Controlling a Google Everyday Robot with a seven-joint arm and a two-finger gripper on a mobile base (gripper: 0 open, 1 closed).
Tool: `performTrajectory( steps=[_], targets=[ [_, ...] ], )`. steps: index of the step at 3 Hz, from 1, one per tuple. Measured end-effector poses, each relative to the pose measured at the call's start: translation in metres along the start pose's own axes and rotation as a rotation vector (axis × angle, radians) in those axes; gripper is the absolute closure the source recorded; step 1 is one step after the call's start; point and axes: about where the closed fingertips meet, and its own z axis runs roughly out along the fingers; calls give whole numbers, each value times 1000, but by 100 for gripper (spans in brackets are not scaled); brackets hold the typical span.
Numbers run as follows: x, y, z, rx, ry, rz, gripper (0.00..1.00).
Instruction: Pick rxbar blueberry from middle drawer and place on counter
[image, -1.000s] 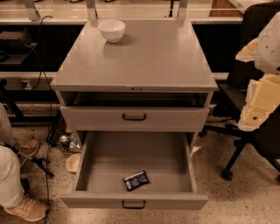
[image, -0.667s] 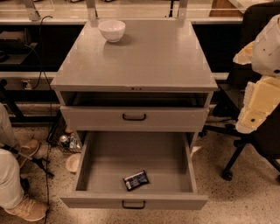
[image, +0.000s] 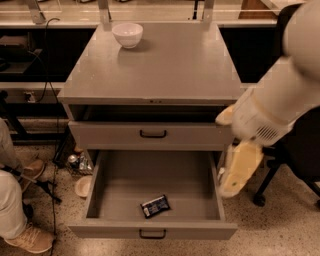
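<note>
Rxbar blueberry (image: 155, 206) is lying loose on the middle drawer (image: 145, 175) floor, front-ctr, slightly askew, touching no wall; nothing is gripping it. Gripper (image: 235, 175) is hanging by the drawer's frame-R wall, overlapping it in this view, well apart from the bar. It is spread wide open, and no item is showing in it.

Judgement: arm (image: 280, 100) is lining up to drop in from above, as the pulled-out drawer is giving access only from the top.

Upper drawer (image: 152, 134) is sitting slightly ajar, w/ a dark gap under the counter (image: 170, 65). Counter is carrying a white bowl (image: 127, 35) at rear-L, so the grey top nearer the front is suiting placement.

Room: speckled floor (image: 280, 230), office chair (image: 280, 170) frame-R, person's shoe (image: 27, 239) frame-L.
</note>
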Motion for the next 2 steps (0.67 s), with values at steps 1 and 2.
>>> performTrajectory(
  steps=[1,2],
  targets=[
    [-30,30,99,-105,-140,9,0],
    [-30,30,99,-105,-140,9,0]
  ],
)
